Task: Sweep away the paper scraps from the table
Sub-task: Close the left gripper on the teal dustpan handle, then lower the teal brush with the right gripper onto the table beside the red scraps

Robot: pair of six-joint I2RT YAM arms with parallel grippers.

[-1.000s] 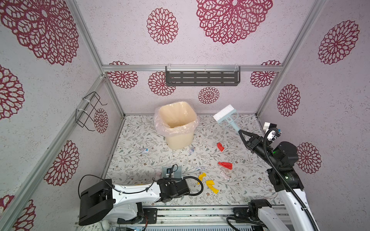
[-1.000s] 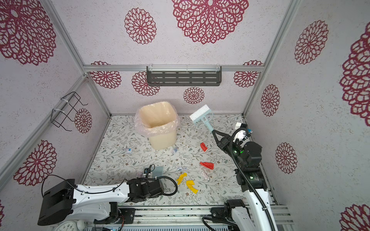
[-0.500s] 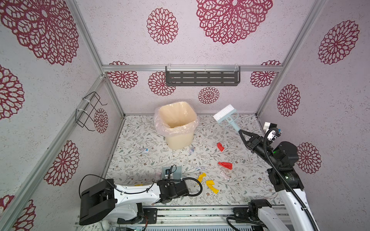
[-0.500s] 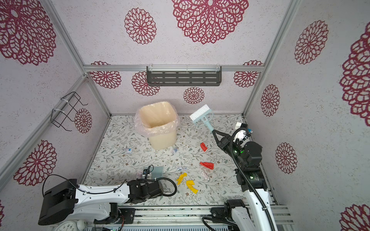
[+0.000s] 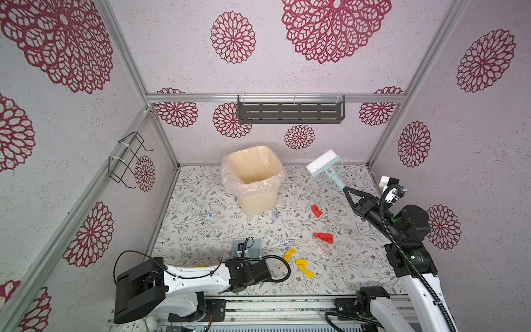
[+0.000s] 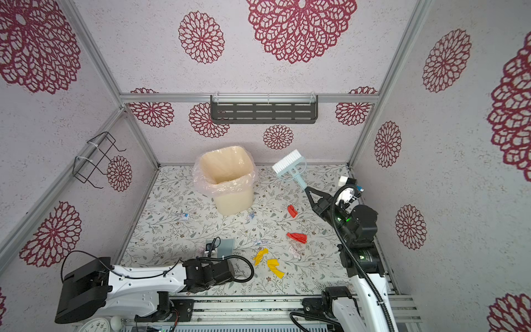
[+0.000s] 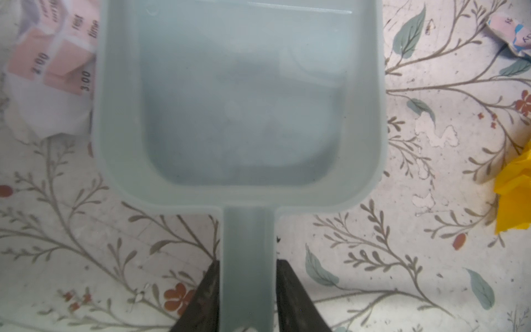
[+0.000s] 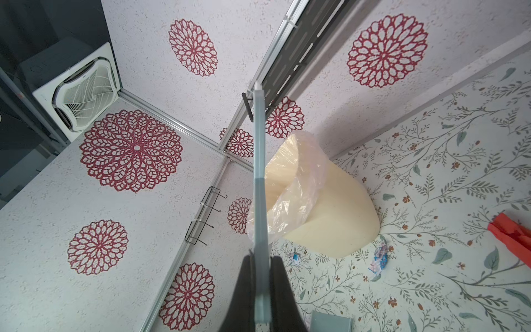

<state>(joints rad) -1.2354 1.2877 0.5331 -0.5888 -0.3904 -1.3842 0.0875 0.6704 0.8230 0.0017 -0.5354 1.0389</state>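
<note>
The pale blue dustpan [image 7: 238, 100] lies flat on the table [image 5: 201, 230] near its front, also seen in a top view [image 5: 250, 247]. My left gripper [image 7: 247, 264] is shut on its handle, a finger pressed on each side. A pale pink printed scrap [image 7: 48, 74] touches the pan's side, and a yellow one [image 7: 514, 195] lies apart. Red scraps [image 5: 316, 210] [image 5: 324, 237], yellow scraps [image 5: 289, 254] [image 5: 304, 267] and a whitish one [image 5: 321, 250] lie right of centre. My right gripper [image 5: 346, 190] [image 8: 260, 258] is shut on the white-bristled brush [image 5: 324, 163], held high at the back right.
A cream bin [image 5: 255, 184] lined with a clear bag stands at the back centre, with small printed scraps [image 5: 209, 215] [image 5: 275, 215] near its base. A dark shelf [image 5: 290, 110] hangs on the back wall and a wire rack [image 5: 126, 161] on the left wall.
My left gripper's jaws have come together onto the dustpan handle. The right arm and the brush have stayed still.
</note>
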